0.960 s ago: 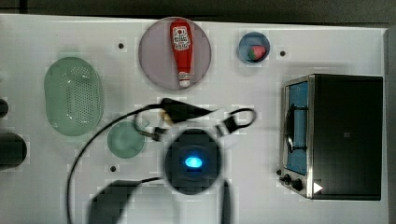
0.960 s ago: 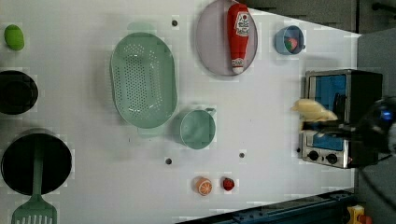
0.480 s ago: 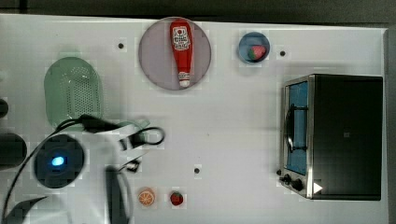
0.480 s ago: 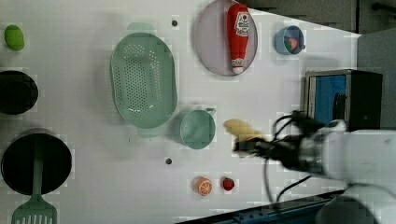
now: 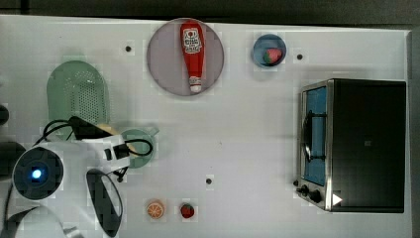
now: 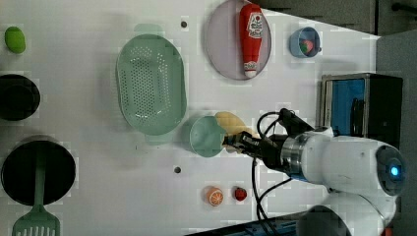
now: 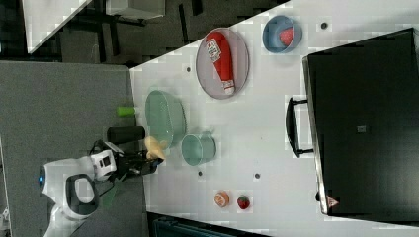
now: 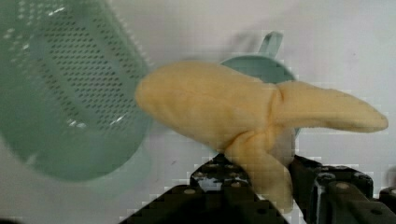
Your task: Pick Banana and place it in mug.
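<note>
The pale-yellow banana [image 8: 219, 105] is held in the air with my gripper [image 8: 261, 186] shut on its lower stub. Behind the banana stands the teal-green mug [image 8: 261, 67], upright on the white table. In the left view the banana [image 6: 230, 123] hangs over the right side of the mug [image 6: 206, 136], with the gripper [image 6: 236, 142] just to the right of it. In the top view the banana [image 5: 107, 130] shows just left of the mug [image 5: 139, 147]. In the right view the banana [image 7: 154, 146] sits left of the mug [image 7: 197, 149].
A pale-green colander [image 6: 151, 83] lies close beside the mug. A plate [image 5: 163, 59] with a ketchup bottle [image 5: 192, 52], a blue bowl [image 5: 269, 50] and a toaster oven [image 5: 356, 144] stand further off. An orange slice [image 5: 155, 209] and a strawberry [image 5: 187, 210] lie near the front edge.
The arm has swung from the toaster oven side across the table, carrying the banana. It now holds the banana at the mug, next to the colander.
</note>
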Available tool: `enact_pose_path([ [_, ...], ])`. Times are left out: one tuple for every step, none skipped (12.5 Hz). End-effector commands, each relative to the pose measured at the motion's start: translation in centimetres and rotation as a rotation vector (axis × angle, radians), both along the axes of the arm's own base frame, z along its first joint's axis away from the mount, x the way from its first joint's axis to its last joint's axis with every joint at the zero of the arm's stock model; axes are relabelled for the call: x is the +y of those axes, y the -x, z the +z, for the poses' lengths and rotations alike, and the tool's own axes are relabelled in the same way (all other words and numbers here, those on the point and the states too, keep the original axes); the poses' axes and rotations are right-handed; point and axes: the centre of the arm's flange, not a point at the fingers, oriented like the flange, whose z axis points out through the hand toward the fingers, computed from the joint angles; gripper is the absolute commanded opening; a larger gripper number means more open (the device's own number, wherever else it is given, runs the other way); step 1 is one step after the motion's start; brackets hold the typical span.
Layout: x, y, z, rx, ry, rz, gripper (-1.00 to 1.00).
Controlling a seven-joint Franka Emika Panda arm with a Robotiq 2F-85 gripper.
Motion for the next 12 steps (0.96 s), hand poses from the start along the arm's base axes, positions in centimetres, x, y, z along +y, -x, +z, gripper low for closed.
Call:
enact_pose_path([
  [-0.8, -1.3, -2.7, 0.02, 0.017, -0.097, -0.37],
  [-0.9, -1.5, -3.7, 0.03, 0.012, -0.1, -0.37],
  [-0.8, -1.7, -4.5, 0.029, 0.0, -0.106, -0.37],
  [-0.9, -1.8, -5.2, 0.032, -0.003, -0.116, -0.33],
  [-0.8, -2.1, -5.3, 0.015, -0.018, -0.118, -0.15],
  [-0.8, -2.1, -5.5, 0.01, -0.024, -0.118, 0.07],
  [-0.7, -1.9, -5.8, 0.017, -0.021, -0.117, 0.29],
  [-0.9, -2.1, -5.7, 0.015, -0.022, -0.124, 0.52],
  [-1.1, -2.2, -5.7, 0.014, -0.022, -0.128, 0.74],
  [-1.3, -2.1, -5.9, 0.018, -0.018, -0.13, 1.0],
  [-1.4, -2.4, -5.7, 0.01, -0.023, -0.135, 1.0],
  [-1.8, -3.0, -4.9, -0.007, -0.029, -0.148, 1.0],
])
